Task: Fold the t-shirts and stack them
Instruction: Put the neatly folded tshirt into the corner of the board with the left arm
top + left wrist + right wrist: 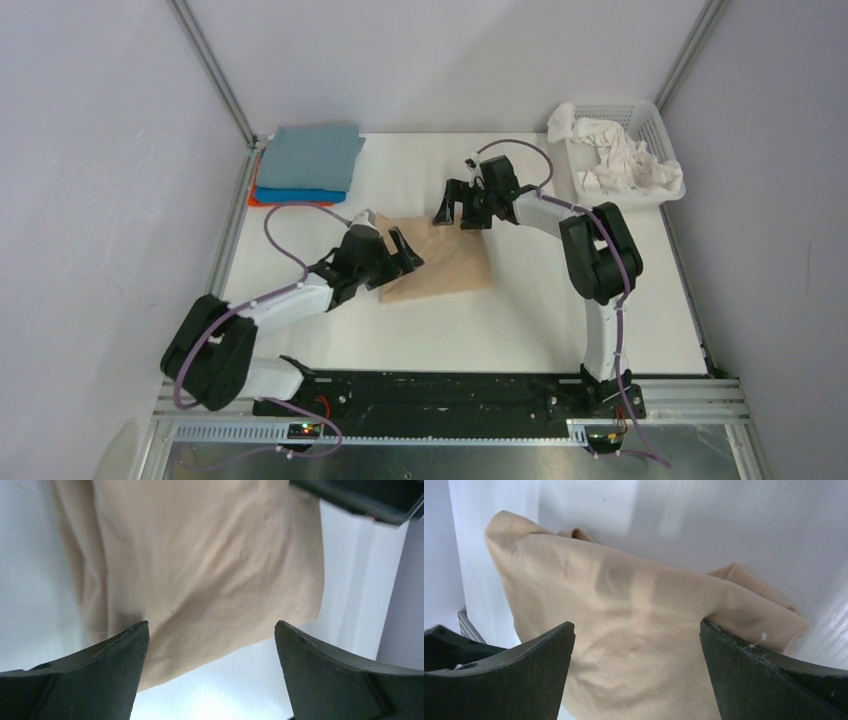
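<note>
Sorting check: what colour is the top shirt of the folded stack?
The top folded cloth shirt is grey-blue; top external view.

Overhead top; wrists close — sharing tan shirt (200,555).

Your left tool (405,252) over left edge of t-shirt (450,268) lying on surface (520,325); your right tool (450,212) over its far edge. Stack of t-shirts (308,160) beyond left tool, further left. Basket (655,118) right of right tool, loose t-shirts (625,162) inside.
</note>
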Controlling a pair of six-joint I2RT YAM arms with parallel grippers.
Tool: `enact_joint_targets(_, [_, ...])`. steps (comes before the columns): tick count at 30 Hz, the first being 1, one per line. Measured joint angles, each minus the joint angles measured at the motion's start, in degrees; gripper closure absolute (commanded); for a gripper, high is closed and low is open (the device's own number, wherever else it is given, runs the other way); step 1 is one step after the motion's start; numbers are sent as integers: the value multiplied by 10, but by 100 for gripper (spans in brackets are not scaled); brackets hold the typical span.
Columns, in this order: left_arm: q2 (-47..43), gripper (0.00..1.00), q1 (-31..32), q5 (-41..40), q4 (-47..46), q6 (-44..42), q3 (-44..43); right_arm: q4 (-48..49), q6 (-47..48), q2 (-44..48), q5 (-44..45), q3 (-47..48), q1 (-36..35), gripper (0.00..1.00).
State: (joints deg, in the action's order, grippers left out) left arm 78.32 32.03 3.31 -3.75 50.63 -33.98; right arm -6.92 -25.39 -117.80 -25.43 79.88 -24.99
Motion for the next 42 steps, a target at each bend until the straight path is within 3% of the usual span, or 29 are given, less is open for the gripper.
enact_joint_targets(6, [-49,0,-26,-75,60,-24,-76,-28,-1,45,0,-2,-2,0])
enact_joint_targets(9, [-28,0,-61,-54,42,-39,-126,-18,-10,117,-7,-31,-3,1])
enact_joint_targets(14, [81,0,-96,29,14,-51,-203,21,-30,211,-56,-99,-2,0])
enact_joint_targets(20, [224,0,-121,51,31,-72,-260,40,-37,167,-126,-155,8,1])
enact_joint_targets(27, [309,0,-159,90,34,-72,-309,23,-37,103,-102,-180,19,0])
enact_joint_targets(34, [286,0,-159,93,58,-89,-308,-5,-20,146,-37,-184,19,1])
enact_joint_targets(42, [80,0,-143,63,87,-101,-287,-25,-10,285,11,-188,-40,0])
